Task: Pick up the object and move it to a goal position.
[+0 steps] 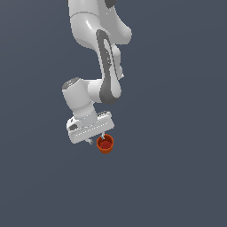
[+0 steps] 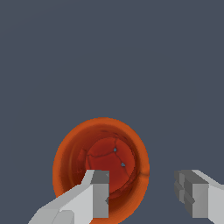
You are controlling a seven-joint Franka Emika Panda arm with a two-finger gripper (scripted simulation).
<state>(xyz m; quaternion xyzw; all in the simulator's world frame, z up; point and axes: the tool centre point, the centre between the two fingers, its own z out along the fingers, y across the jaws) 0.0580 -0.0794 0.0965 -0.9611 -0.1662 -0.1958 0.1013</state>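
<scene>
The small orange-red cup (image 1: 105, 144) sits upright just below the white gripper (image 1: 97, 138) in the exterior view. In the wrist view I look down into the cup (image 2: 87, 144) and see its darker red inside. The gripper (image 2: 142, 197) is open. One finger (image 2: 98, 199) is over the inside of the cup and the other finger (image 2: 197, 197) is outside its rim, so the jaws straddle one side of the cup's wall. A gap shows between the outer finger and the rim. I cannot tell whether the inner finger touches the wall.
The white arm (image 1: 104, 66) reaches down from the top of the exterior view. Around the cup there is only a flat, plain dark grey-blue surface (image 1: 177, 177). No goal marker shows.
</scene>
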